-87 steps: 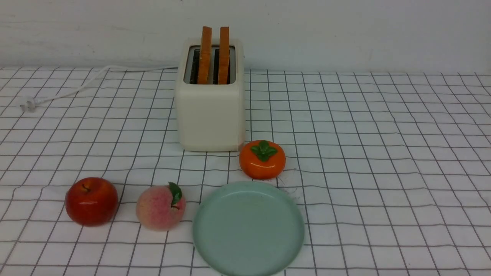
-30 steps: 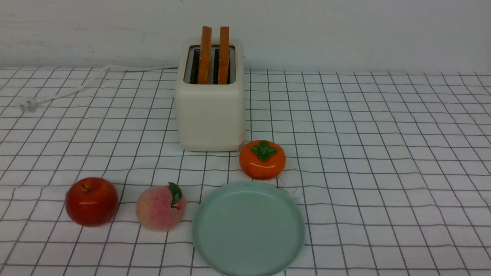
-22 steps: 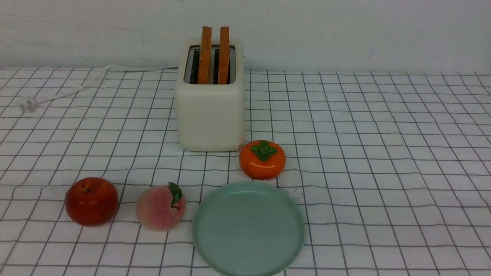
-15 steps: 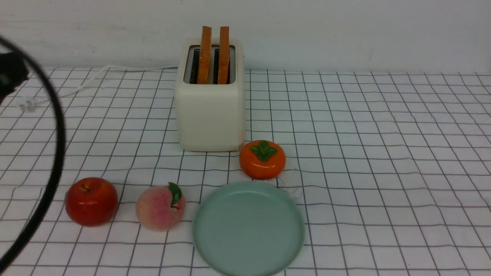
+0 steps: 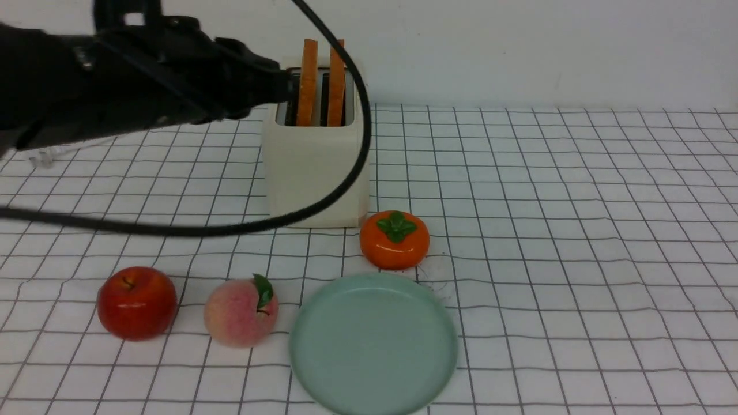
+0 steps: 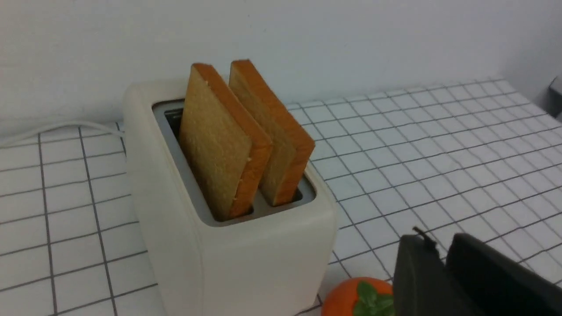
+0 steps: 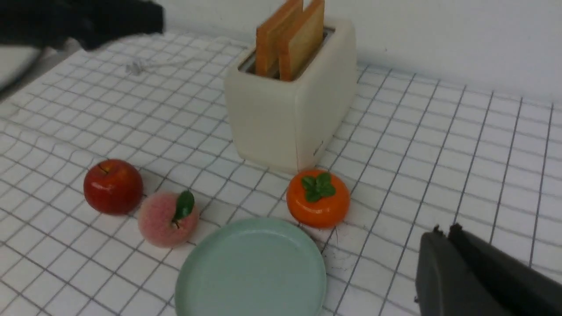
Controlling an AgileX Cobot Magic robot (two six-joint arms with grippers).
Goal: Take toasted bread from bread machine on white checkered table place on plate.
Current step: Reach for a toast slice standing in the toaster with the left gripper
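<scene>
Showing toasted bread (image 6: 215, 145) faces: left wrist | front view: edges only

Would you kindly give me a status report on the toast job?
Left gripper empty beside toaster top; right gripper shut, empty. Both toast slices upright in toaster; plate bare. Orange fruit sits between toaster and plate.

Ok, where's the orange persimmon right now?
In the front view the orange persimmon sits by the bread machine's front right corner, just behind the far rim of the plate.
</scene>
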